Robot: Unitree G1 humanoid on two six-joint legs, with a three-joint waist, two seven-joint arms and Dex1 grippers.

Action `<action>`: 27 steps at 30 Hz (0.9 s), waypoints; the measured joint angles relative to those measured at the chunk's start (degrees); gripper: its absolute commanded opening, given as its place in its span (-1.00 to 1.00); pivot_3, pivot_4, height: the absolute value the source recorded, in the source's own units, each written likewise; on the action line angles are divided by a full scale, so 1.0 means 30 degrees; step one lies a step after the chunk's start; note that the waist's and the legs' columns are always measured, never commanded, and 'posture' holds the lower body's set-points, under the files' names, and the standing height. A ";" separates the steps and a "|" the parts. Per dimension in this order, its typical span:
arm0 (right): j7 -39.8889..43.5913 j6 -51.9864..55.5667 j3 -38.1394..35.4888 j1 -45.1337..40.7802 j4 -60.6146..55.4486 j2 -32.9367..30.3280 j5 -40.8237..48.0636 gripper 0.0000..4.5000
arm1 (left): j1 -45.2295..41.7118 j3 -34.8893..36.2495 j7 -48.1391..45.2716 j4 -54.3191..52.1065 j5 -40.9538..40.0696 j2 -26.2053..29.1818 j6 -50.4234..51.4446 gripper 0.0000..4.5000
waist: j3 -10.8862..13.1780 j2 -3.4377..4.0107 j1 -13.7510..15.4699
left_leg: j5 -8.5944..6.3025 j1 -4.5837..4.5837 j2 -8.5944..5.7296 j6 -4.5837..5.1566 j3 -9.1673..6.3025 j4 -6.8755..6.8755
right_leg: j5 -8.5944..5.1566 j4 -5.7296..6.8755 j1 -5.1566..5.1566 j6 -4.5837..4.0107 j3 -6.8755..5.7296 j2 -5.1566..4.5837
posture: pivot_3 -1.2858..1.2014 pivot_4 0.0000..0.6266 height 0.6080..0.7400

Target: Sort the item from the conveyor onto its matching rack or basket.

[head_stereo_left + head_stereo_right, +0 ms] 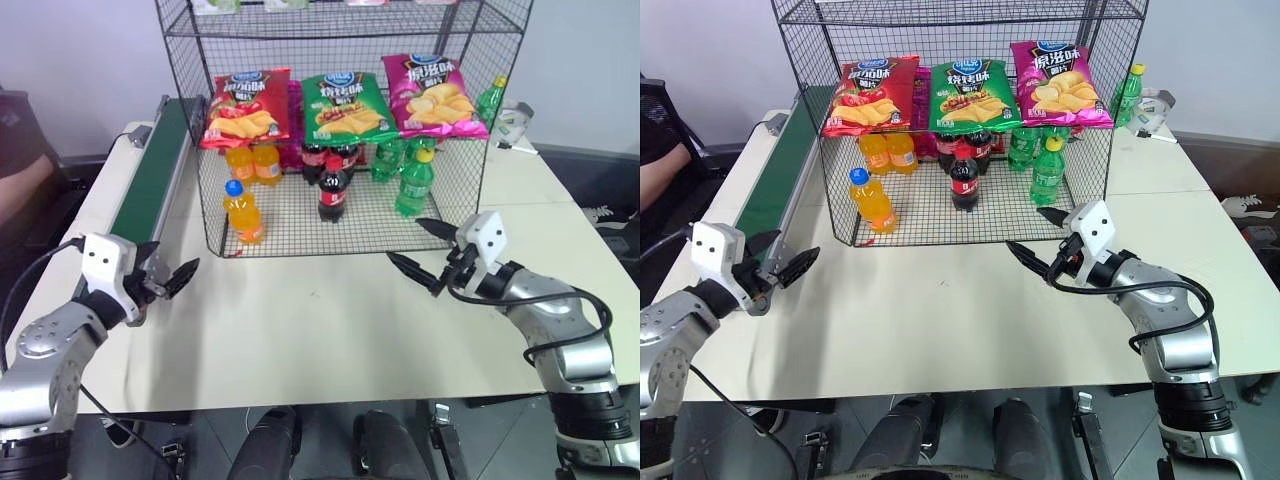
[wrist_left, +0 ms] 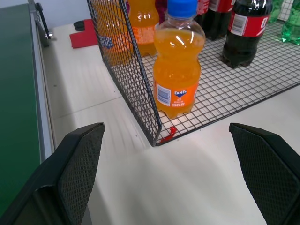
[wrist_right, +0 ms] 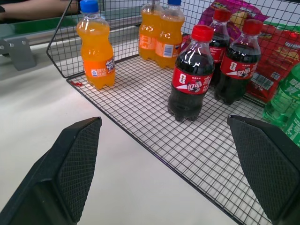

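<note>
White table (image 1: pixel 300 330) carries conveyor (image 1: pixel 150 175) beside black wire rack (image 1: pixel 340 130).

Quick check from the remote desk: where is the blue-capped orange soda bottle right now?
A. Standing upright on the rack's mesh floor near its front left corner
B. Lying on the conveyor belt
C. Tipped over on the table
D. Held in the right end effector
A: the orange soda bottle stands upright on the mesh floor of the rack, just inside its front left corner, and both end effectors hang open and empty.
</note>
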 measured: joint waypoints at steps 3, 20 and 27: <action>0.0018 -0.0003 0.0005 -0.0071 0.0142 0.0002 -0.0026 1.00 | -0.0005 -0.0069 -0.0119 0.0001 0.0003 -0.0009 0.0014 0.98 | 0.0000 0.0000 -0.0004 | 0.0000 0.0000 0.0000 0.0000 0.0000 0.0000 | 0.0000 -0.0001 0.0000 0.0000 -0.0001 0.0000 | 0.03 -0.52 1.00; 0.0017 -0.0063 0.0040 -0.0182 0.0285 0.0006 -0.0203 1.00 | -0.0134 -0.0152 0.0007 0.0003 0.0403 -0.0446 -0.0083 0.98 | 0.0000 0.0000 -0.0004 | 0.0000 0.0000 0.0001 0.0000 0.0000 -0.0002 | 0.0000 -0.0006 0.0000 0.0000 -0.0001 0.0000 | 0.03 -0.52 1.00; 0.0033 -0.0244 0.0049 -0.0254 0.0308 0.0004 -0.0354 1.00 | -0.0069 -0.0157 0.0005 0.0004 0.0474 -0.0565 -0.0376 0.98 | 0.0000 0.0000 -0.0004 | 0.0000 0.0000 0.0000 0.0000 0.0000 -0.0002 | 0.0000 -0.0008 0.0000 0.0000 -0.0001 0.0000 | 0.03 -0.52 1.00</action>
